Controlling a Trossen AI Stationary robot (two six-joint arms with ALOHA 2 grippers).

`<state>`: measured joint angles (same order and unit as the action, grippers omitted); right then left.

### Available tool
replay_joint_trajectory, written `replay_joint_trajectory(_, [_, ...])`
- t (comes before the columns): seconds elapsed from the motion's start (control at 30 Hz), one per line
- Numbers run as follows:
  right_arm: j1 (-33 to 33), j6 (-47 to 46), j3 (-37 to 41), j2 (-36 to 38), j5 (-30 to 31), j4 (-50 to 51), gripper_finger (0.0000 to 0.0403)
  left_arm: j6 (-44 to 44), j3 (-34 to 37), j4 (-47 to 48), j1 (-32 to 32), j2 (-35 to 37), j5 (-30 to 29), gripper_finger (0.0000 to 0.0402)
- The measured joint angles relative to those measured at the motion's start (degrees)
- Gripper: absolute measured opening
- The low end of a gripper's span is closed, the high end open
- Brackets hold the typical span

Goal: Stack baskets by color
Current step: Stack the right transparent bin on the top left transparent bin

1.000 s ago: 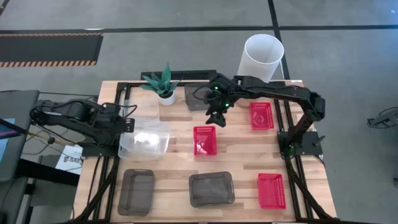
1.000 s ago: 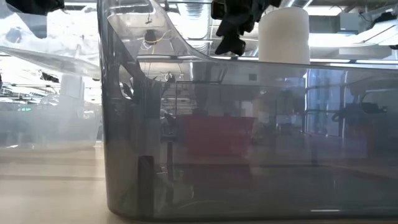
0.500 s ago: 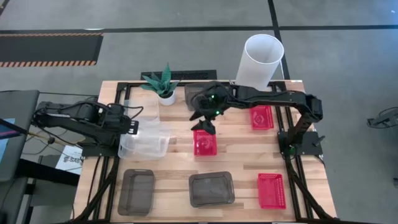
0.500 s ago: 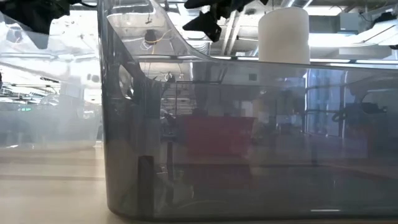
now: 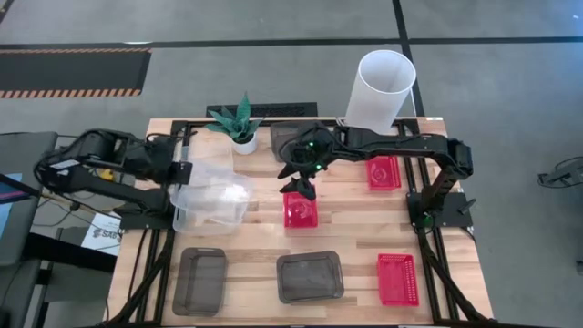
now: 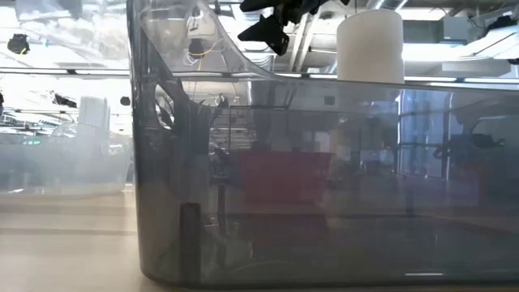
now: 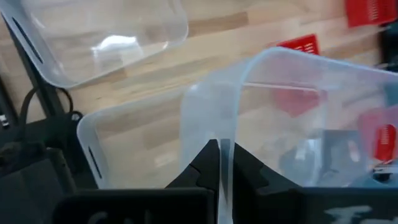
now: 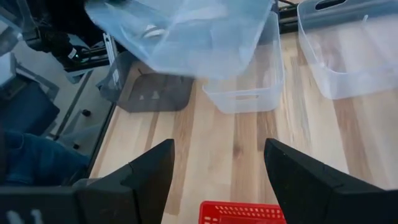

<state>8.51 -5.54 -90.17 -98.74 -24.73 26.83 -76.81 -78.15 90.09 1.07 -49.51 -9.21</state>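
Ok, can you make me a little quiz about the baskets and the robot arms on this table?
1. True or false: the left end effector is shut on the rim of a clear basket.
2. How many red baskets lie on the table in the high view?
3. The right end effector hangs open above which thing? A) the middle red basket B) the white cylinder C) the potted plant

Key: 1 true. 2 three: middle, far right, near right. 3 A.
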Motion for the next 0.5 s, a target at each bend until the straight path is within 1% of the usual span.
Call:
replay_joint_trajectory(0.07, [-0.3, 0.0, 0.0, 0.0, 0.0, 0.3, 0.0270, 1.2, -1.6, -0.1, -0.8, -0.1, -0.1, 0.0000])
replay_joint_trajectory(0.2, [-0.3, 0.0, 0.0, 0.0, 0.0, -0.1, 0.0270, 5.4, -5.4, -0.1, -2.3, -3.3, -0.5, 0.0000])
replay_joint_trajectory(0.27, [-0.1, 0.0, 0.0, 0.0, 0.0, -0.3, 0.0270, 8.9, -6.7, -0.2, -3.2, -5.3, -2.1, 0.0000])
replay_joint_trajectory(0.33, [0.2, 0.0, 0.0, 0.0, 0.5, -0.5, 0.0270, 12.2, -7.2, -0.2, -4.8, -6.8, -6.1, 0.0000])
replay_joint_trajectory(0.43, [0.5, 0.0, 0.0, 0.0, 0.9, -0.6, 0.0270, 17.7, -7.3, -0.1, -9.3, -8.0, -15.3, 0.0000])
replay_joint_trajectory(0.5, [0.7, -0.1, 0.0, 0.0, 0.9, -0.7, 0.0270, 20.7, -7.3, -0.1, -13.5, -9.1, -18.1, 0.0000])
